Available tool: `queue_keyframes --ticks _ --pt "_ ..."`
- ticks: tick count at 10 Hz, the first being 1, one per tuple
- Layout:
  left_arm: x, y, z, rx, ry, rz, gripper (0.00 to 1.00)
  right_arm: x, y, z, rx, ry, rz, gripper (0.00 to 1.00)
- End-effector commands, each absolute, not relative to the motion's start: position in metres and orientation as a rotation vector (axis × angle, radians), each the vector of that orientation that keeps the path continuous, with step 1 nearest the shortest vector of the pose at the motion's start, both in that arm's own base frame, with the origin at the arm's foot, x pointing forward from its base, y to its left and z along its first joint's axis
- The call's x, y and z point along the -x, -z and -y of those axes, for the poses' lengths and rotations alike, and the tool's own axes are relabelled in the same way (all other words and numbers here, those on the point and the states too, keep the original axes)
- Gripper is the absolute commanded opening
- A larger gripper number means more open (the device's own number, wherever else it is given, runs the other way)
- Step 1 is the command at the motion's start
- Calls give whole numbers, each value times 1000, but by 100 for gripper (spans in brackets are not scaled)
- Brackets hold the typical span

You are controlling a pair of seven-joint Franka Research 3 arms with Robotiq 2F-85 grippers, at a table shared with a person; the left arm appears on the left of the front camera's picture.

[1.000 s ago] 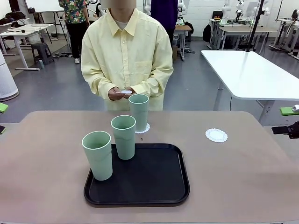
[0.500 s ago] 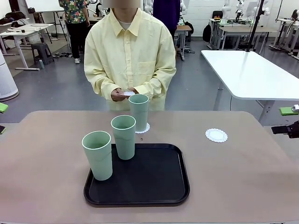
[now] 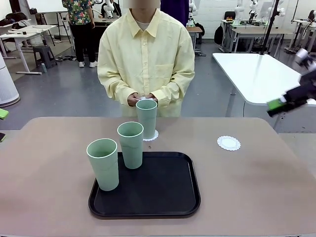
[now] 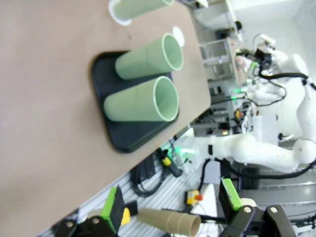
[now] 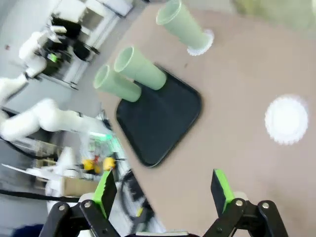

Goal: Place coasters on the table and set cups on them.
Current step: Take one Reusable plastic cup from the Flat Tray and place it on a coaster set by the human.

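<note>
Coasters are partly out. In the front view the bare coaster (image 3: 228,143) lies on the desk (image 3: 256,187) toward my right. The far cup (image 3: 146,118) stands upright on a lacy coaster (image 3: 153,136) just beyond the tray (image 3: 168,190). The person's hands (image 3: 133,100) hold what looks like the third coaster (image 3: 143,98) above the desk's far edge. The middle cup (image 3: 131,144) and near cup (image 3: 103,164) stand on the tray. My right hand (image 3: 276,103) hangs high off the right side, blurred.

In the left wrist view, my left hand (image 4: 170,205) is spread wide and grips nothing, off the desk's (image 4: 49,98) edge. The near cup (image 4: 143,101) and middle cup (image 4: 148,58) sit close together on the tray (image 4: 126,140).

In the right wrist view, my right hand (image 5: 163,190) is also wide open and empty, above the desk (image 5: 232,79). The bare coaster (image 5: 286,120) is well apart from the tray (image 5: 163,118), which carries the middle cup (image 5: 140,69) and near cup (image 5: 116,84). The far cup (image 5: 185,24) stands on the lacy coaster (image 5: 200,43).

I judge one cup done and two to go. Next, one hand should close around a tray cup without knocking its neighbour. It must lift that cup clear of the rim and set it centred on the bare coaster.
</note>
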State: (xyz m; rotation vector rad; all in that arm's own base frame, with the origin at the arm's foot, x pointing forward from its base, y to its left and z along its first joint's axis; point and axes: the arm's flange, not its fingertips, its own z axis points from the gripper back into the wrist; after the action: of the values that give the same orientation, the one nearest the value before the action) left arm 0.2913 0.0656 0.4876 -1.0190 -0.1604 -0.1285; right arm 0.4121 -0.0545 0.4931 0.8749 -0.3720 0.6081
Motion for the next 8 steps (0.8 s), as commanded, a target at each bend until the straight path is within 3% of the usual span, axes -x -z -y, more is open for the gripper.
queue_keyframes --ticks 1,6,8 --pt "-291 -487 -67 1038 144 177 100 -433 -489 1 -740 -778 496 100" --pt "-291 -487 -67 1038 144 177 100 -446 -468 -161 -345 -1198 575 100" --pt "-291 -487 -67 1038 144 177 100 -442 -459 -192 -360 -1275 536 100"
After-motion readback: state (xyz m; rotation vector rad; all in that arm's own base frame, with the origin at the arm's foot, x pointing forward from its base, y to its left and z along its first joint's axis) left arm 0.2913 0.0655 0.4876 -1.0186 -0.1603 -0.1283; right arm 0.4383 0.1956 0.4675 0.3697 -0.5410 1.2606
